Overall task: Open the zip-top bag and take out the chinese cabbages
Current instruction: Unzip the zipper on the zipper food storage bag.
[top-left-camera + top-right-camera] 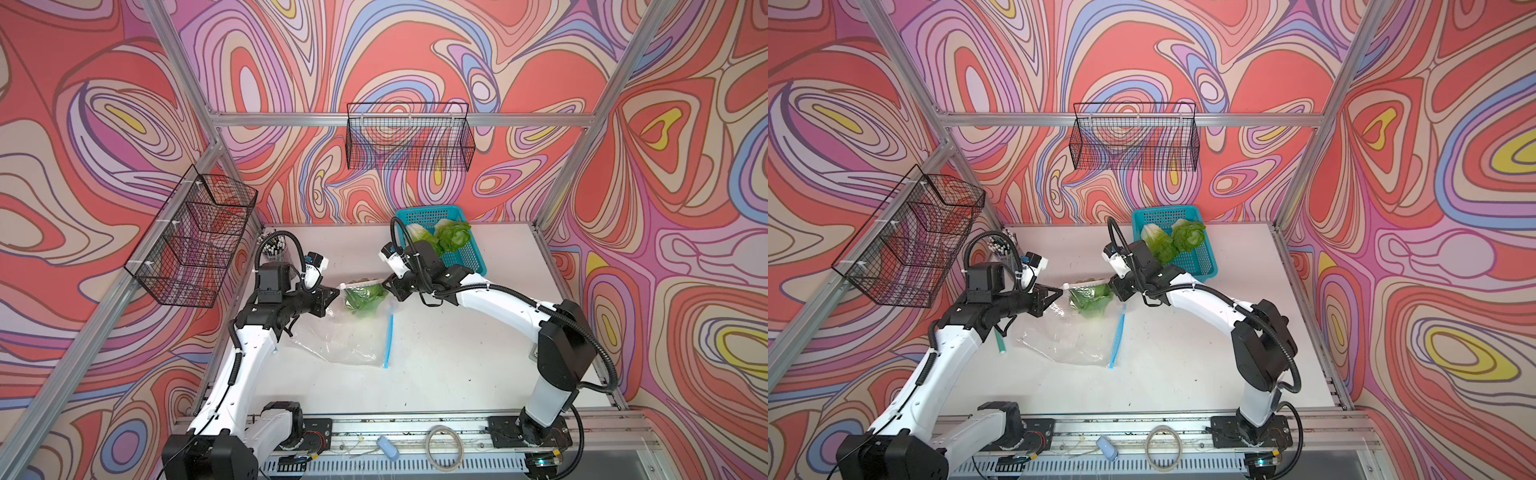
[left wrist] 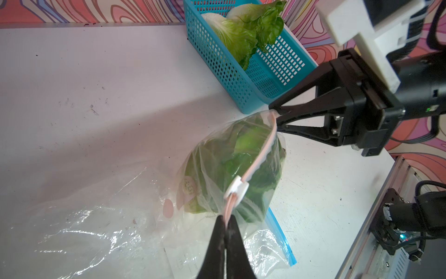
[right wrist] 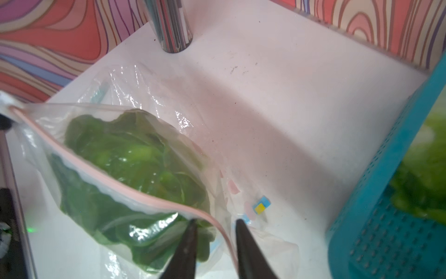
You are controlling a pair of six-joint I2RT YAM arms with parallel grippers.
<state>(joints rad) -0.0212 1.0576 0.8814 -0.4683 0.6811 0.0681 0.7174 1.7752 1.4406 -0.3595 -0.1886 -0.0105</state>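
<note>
A clear zip-top bag [image 1: 363, 297] [image 1: 1090, 301] with a pink zip strip [image 2: 263, 145] hangs between my two grippers over the table. One green chinese cabbage [image 2: 231, 159] [image 3: 130, 159] is inside it. My left gripper [image 1: 337, 291] [image 2: 225, 218] is shut on the strip's end, just past the white slider [image 2: 236, 188]. My right gripper [image 1: 384, 284] [image 3: 215, 221] is open at the opposite end, and the strip runs loose between its fingers. Two more cabbages [image 1: 455, 235] [image 2: 241, 31] lie in the blue basket [image 1: 465, 257] [image 2: 231, 79].
A second, empty clear bag with a blue zip [image 1: 388, 340] [image 2: 280, 236] lies flat under and in front of the hanging one. A pen cup [image 1: 272, 245] [image 3: 169, 24] stands at the back left. Black wire baskets [image 1: 195, 237] [image 1: 409, 137] hang on the walls.
</note>
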